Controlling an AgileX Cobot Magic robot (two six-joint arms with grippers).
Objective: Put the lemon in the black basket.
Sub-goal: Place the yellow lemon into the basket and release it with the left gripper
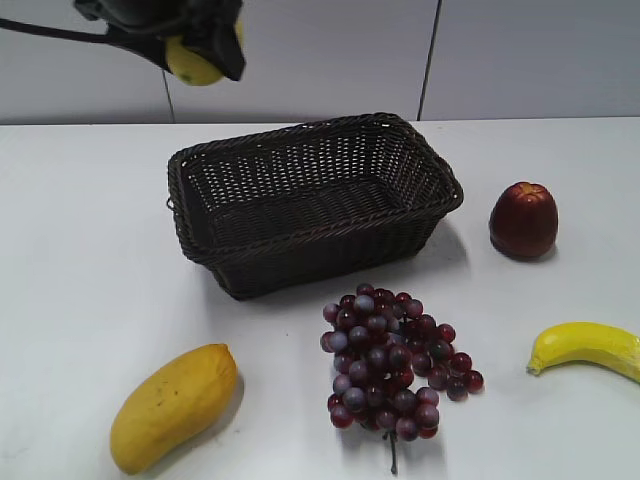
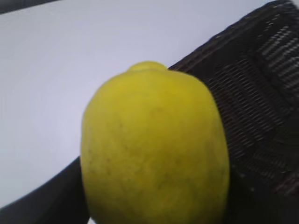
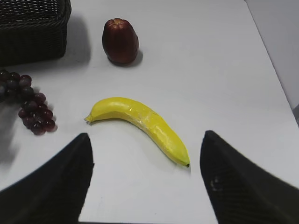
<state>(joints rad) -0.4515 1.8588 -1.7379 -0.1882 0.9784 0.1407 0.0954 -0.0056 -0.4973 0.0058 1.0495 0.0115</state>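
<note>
lemon [image 1: 192, 62] held above table, seemingly behind-left of black basket [image 1: 300, 262]

My lemon [image 2: 154, 149] has dull, bumpy yellow skin. The black basket [image 1: 310, 200] is rough woven wicker. The counter [image 1: 90, 260] looks smooth and white. The banana [image 3: 140, 123] looks shiny.
</note>
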